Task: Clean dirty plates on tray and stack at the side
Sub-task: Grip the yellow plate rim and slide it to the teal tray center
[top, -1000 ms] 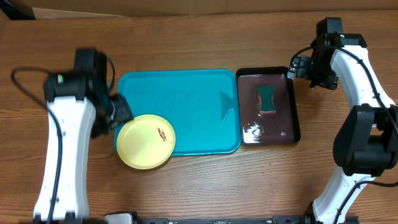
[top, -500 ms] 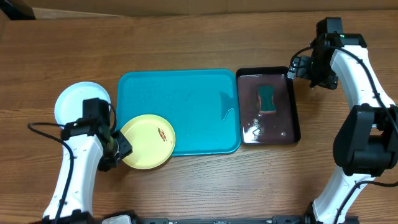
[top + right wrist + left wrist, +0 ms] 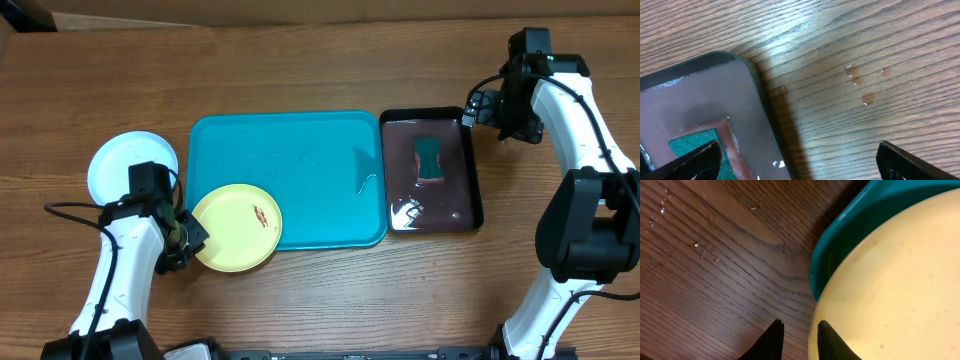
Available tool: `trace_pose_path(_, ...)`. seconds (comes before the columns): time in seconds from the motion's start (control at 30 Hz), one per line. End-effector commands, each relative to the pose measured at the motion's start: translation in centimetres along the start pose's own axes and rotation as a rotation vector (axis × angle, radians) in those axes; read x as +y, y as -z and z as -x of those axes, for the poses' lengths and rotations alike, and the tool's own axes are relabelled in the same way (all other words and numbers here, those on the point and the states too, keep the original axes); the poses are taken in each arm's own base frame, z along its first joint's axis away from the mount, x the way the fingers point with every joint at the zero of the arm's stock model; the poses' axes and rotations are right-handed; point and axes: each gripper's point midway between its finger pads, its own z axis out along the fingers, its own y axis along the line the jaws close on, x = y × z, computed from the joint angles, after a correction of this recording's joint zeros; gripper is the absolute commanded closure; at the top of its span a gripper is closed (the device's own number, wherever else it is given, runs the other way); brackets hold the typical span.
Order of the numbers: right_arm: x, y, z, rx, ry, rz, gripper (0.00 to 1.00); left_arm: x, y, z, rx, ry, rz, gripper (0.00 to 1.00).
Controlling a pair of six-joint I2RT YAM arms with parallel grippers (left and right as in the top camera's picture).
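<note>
The yellow-green plate (image 3: 237,228) with a reddish-brown smear (image 3: 262,215) lies over the front left corner of the turquoise tray (image 3: 300,160) and overhangs its rim. My left gripper (image 3: 190,240) is at the plate's left edge. In the left wrist view its fingers (image 3: 800,335) are a narrow gap apart and straddle the plate's rim (image 3: 900,280), one over the plate, one over the table beside the tray (image 3: 840,245). A white plate (image 3: 132,163) lies on the table left of the tray; I cannot make out the light blue plate. My right gripper (image 3: 478,108) is open and empty.
A black tray (image 3: 470,170) with brownish water and a green sponge (image 3: 429,158) stands right of the turquoise tray. In the right wrist view, one open finger hangs over the sponge (image 3: 695,145), the other over the bare table right of the tray. Water drops lie on the wood.
My left arm has come down from over the white plate to the yellow-green plate's left edge, uncovering the white plate. The plate has barely moved. The right arm has not moved.
</note>
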Motion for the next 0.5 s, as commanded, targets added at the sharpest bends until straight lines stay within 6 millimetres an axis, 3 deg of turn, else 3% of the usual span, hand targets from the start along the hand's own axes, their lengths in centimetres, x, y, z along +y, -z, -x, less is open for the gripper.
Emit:
trace_pose_path(0.0,-0.1,0.8,0.5,-0.028,-0.004,-0.003,0.00,0.4,-1.1,-0.9,0.026,0.002,0.009,0.75)
trace_pose_path(0.17,-0.1,0.8,0.5,-0.028,-0.004,-0.003,0.00,0.1,-1.6,-1.2,0.034,0.002,-0.014,0.80)
trace_pose_path(0.3,-0.1,0.8,0.5,-0.028,-0.004,-0.003,0.00,-0.5,-1.5,-1.1,0.034,0.003,-0.044,0.95)
trace_pose_path(0.47,-0.1,0.8,0.5,-0.028,-0.004,-0.003,0.00,-2.8,-1.3,-1.2,0.058,-0.003,-0.174,0.96)
